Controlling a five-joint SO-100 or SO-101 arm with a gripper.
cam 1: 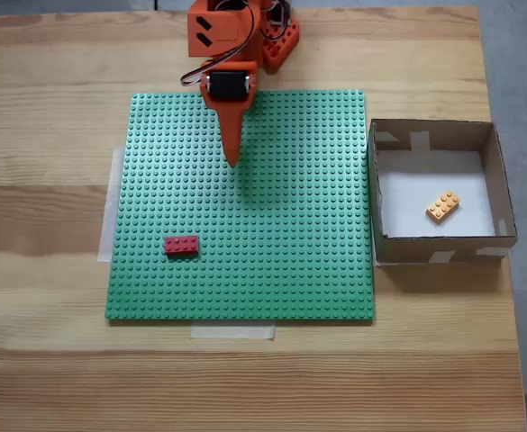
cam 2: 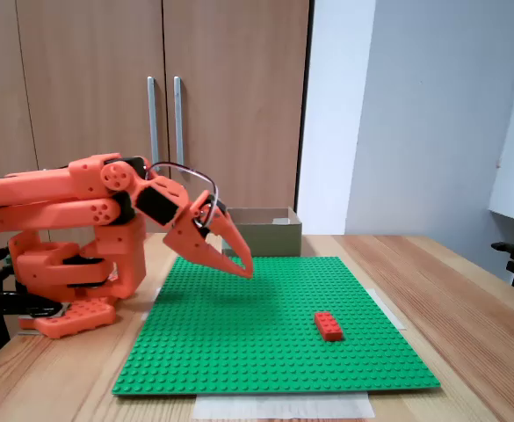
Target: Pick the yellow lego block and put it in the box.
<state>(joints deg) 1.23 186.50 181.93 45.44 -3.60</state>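
Observation:
The yellow lego block [cam 1: 442, 206] lies tilted on the white floor of the box [cam 1: 376, 193], in its right half. From the side, the box [cam 2: 265, 233] stands behind the arm and its inside is hidden. My orange gripper [cam 1: 232, 160] hangs low over the back middle of the green baseplate [cam 1: 281, 270], far left of the box, its fingers together and nothing between them. The side view has the gripper [cam 2: 245, 271] pointing down just above the baseplate [cam 2: 265, 352].
A red brick [cam 1: 182, 245] sits on the baseplate's front left in the top-down view, and the same red brick [cam 2: 329, 325] lies right of centre in the side view. The arm's base [cam 2: 72, 272] stands at the table's back edge. Tape strips hold the plate.

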